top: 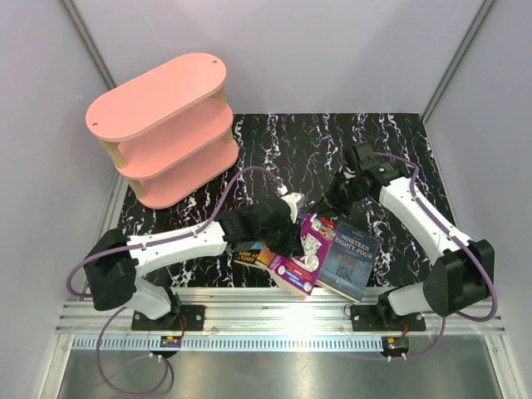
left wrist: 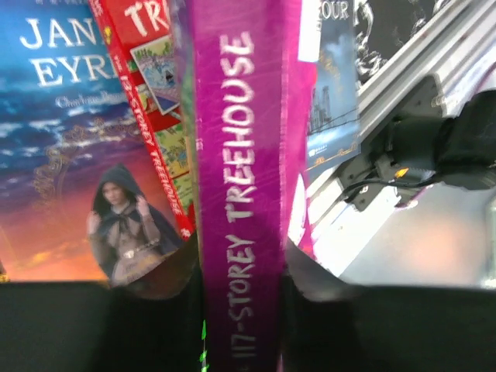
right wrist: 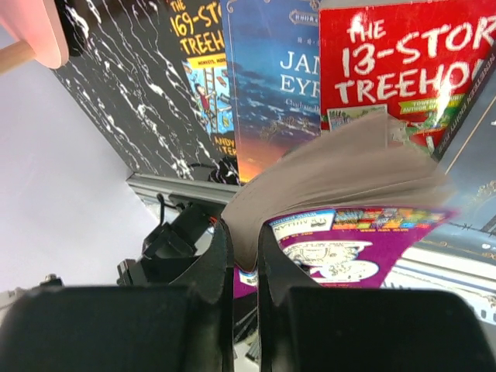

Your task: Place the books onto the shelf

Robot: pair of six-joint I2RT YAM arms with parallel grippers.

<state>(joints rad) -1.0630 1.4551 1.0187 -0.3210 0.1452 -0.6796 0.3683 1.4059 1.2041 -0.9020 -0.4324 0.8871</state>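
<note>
- Where the books [top: 349, 262] lie piled, the left gripper [left wrist: 240, 271] clamps the purple book [left wrist: 240, 139] by its spine.
- The right gripper [right wrist: 244, 248] pinches its pages.

The walls [top: 332, 50] are plain and pale, slightly lilac, with thin metal posts [top: 91, 46] in the corners. The table [top: 274, 141] is black with white veins — like marble — and an aluminium rail [top: 266, 312] along its near edge shines brightly.
</note>
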